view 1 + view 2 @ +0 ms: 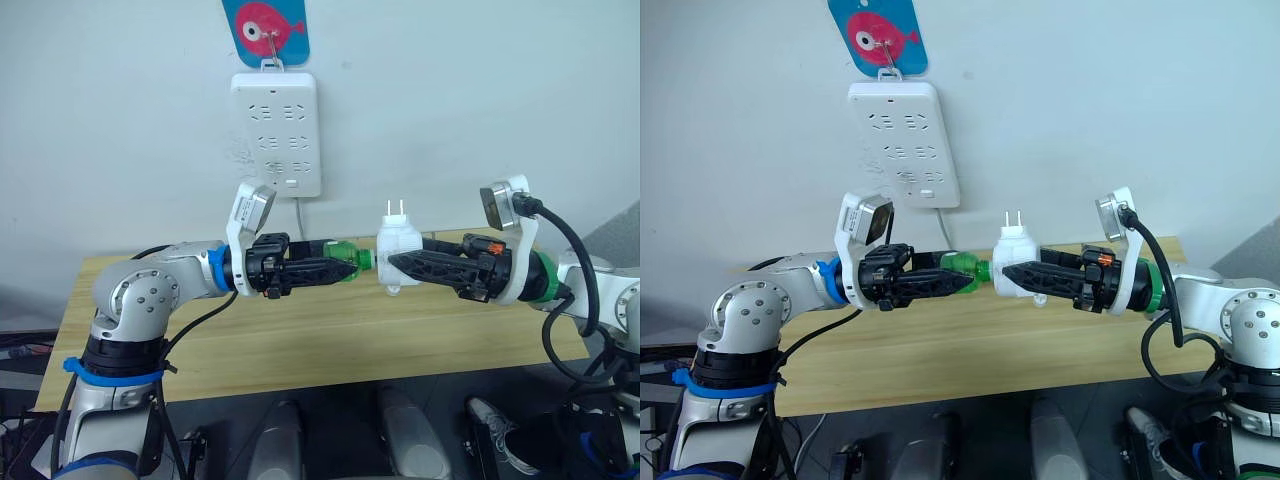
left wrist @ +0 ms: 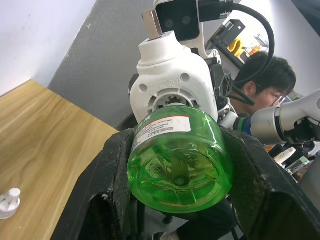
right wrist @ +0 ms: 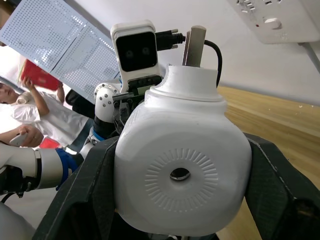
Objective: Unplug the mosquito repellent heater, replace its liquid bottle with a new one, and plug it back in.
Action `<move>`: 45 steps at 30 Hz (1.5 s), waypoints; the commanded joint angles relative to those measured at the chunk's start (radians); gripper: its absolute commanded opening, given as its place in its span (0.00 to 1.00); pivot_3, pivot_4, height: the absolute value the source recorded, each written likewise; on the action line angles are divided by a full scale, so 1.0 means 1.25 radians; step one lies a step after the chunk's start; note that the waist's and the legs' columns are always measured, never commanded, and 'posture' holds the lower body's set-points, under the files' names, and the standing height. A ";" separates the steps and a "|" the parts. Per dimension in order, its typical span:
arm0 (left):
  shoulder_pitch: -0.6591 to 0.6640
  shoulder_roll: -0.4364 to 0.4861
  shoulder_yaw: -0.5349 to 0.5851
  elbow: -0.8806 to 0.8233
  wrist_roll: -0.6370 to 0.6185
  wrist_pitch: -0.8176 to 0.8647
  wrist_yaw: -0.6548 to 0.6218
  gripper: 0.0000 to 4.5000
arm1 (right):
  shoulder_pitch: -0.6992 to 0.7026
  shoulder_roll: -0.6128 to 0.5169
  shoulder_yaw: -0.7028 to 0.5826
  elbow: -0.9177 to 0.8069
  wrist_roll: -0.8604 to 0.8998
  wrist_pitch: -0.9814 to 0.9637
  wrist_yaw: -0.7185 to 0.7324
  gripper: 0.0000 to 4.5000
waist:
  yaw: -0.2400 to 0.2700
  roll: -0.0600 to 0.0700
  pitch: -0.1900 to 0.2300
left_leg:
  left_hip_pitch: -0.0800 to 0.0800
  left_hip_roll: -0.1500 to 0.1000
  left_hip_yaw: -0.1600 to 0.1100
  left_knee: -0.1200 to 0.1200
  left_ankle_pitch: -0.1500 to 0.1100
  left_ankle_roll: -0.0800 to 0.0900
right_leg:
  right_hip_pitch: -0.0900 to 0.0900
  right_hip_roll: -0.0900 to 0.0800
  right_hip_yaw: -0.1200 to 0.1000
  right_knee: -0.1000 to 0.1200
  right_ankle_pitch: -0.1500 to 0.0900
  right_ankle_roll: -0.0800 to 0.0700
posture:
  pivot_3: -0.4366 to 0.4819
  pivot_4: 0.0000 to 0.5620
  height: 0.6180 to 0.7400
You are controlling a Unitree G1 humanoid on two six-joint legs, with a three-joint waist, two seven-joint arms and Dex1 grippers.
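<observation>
I have the mosquito repellent heater (image 1: 399, 248) clamped in the right claw (image 1: 398, 265), held in the air above the bench (image 1: 300, 340), prongs pointing up, well below the wall power strip (image 1: 276, 130). The left claw (image 1: 340, 268) grasps a green bottle (image 1: 347, 260) by its body, neck pointing into the heater's socket; in the left wrist view the neck sits at the ribbed opening, though I cannot tell whether its thread is engaged.

Judged risks: if the two axes are not in line, the thread may cross or jam; too hard a squeeze could deform the thin bottle wall; a slip of the smooth heater shell between the black fingers would turn the unit instead of the bottle.

Materials: the heater is glossy white moulded plastic, rounded, with a round vent hole ringed by fine radial ribs. The bottle is translucent green plastic, cylindrical, with a printed label. The bench is pale wood. A small white cap-like piece (image 2: 9, 202) lies on it.
</observation>
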 commanded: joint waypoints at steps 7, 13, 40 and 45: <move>-0.004 -0.009 -0.019 -0.037 0.029 -0.047 -0.006 0.51 | -0.008 -0.012 -0.003 -0.018 0.035 -0.026 -0.003 0.67 | 0.000 0.000 0.000 | 0.000 0.000 0.000 0.000 0.000 0.000 | 0.000 0.000 0.000 0.000 0.000 0.000 | 0.27 0.35 0.95; -0.002 -0.017 -0.037 -0.026 0.061 -0.080 -0.015 0.51 | -0.009 -0.016 0.001 -0.018 0.054 -0.028 -0.011 0.67 | 0.001 0.000 0.000 | 0.000 0.000 0.000 0.000 0.000 0.000 | 0.000 0.000 0.000 0.000 0.000 0.000 | 0.27 0.35 0.95; 0.004 -0.121 -0.089 -0.008 0.127 -0.141 -0.049 0.51 | -0.065 -0.085 0.078 -0.008 0.179 0.006 -0.069 0.67 | -0.001 0.000 -0.001 | 0.000 0.000 0.000 0.001 0.000 0.000 | 0.000 0.000 0.000 0.000 0.000 0.000 | 0.25 0.35 0.95; -0.012 -0.123 -0.065 0.008 0.064 -0.065 -0.055 0.51 | -0.076 -0.094 0.079 -0.043 0.117 0.010 -0.009 0.67 | -0.004 0.000 -0.002 | 0.000 0.000 0.000 0.001 0.000 0.000 | 0.000 0.000 0.000 0.000 0.000 0.000 | 0.24 0.35 0.95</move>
